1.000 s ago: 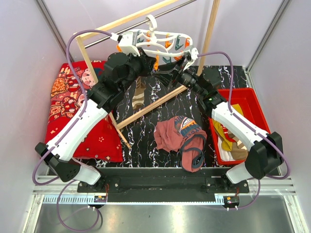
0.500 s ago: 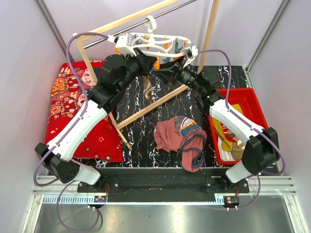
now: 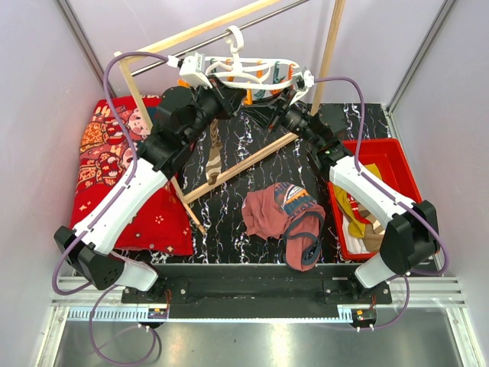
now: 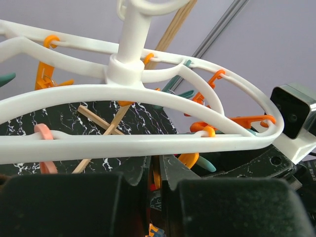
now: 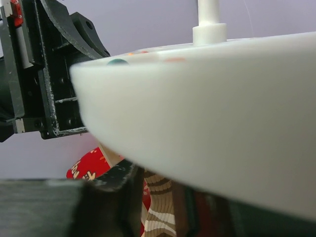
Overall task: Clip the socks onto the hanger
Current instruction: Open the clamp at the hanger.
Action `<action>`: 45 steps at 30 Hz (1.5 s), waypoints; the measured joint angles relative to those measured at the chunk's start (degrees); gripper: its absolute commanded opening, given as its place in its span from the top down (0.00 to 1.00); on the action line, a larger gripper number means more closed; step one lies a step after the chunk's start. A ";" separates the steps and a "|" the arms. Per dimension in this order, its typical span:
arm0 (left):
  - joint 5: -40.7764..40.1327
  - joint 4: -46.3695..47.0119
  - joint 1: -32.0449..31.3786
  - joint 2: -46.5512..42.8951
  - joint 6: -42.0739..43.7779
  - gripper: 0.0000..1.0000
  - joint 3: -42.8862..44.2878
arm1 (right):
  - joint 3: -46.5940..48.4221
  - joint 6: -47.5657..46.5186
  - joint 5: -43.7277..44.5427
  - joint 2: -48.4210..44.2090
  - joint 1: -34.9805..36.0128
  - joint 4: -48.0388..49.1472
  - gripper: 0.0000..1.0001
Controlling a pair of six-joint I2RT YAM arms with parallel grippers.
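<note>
Top external view: both arms reach to the back of the table (image 3: 351, 122) and meet under the hanger.
Hanger (image 3: 243, 69): a white double ring with orange and teal pegs, hung by its hook (image 3: 238, 37) from the rack at the back.
Left gripper (image 3: 227, 93): close under the hanger's left half; its jaws are hidden here.
Right gripper (image 3: 271, 107): close under the hanger's right half; its jaws are hidden here.
Striped sock (image 3: 215, 157): brown and tan, hanging straight down below the left gripper. Its top end is hidden, so what holds it cannot be told.
Other socks: a mustard sock (image 3: 372, 177) and others lie in the red bin (image 3: 374, 144) on the right.
Garment (image 3: 271, 210): rust-maroon, crumpled on the table between the arms.
Cushion (image 3: 114, 153): red and printed, on the left.

Left wrist view: looks across the hanger from slightly above.
Hanger (image 4: 148, 140): its near ring crosses the picture just above the fingers, and the stem rises at the centre.
Pegs: an orange peg (image 4: 47, 74) hangs at the left and another (image 4: 247, 120) at the right.
Left gripper (image 4: 155, 190): pressed almost together, leaving a thin slit. An orange sliver shows in the slit, too small to say whether it is gripped.

Right wrist view: mostly filled by the hanger.
Hanger (image 5: 207, 108): its rim is a broad white blur right at the lens.
Right gripper: only one finger (image 5: 116, 180) is clear. How far open it stands, and whether it holds anything, cannot be told.
Striped sock (image 5: 158, 207): seen beyond the fingers, below the rim.
</note>
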 measured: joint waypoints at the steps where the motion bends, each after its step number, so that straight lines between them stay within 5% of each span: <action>1: 0.00 0.00 0.00 0.00 -0.02 0.89 0.00 | 0.00 -0.20 -0.09 0.00 0.04 0.02 0.81; 9: 0.17 -1.18 0.04 -1.16 0.04 0.61 0.00 | 0.00 -1.07 0.17 0.00 -0.02 -0.83 0.98; 26: 0.35 -6.36 -0.55 -3.54 3.69 0.22 2.45 | 0.00 -1.57 0.28 0.00 -0.04 -1.55 1.00; 34: -2.78 -11.02 -2.93 -0.39 6.78 0.21 6.10 | 0.00 -1.92 0.28 0.00 -0.04 -1.57 1.00; 45: -6.58 -12.33 -2.99 3.58 7.65 0.37 10.03 | 0.00 -2.03 0.28 -0.02 -0.04 -2.12 1.00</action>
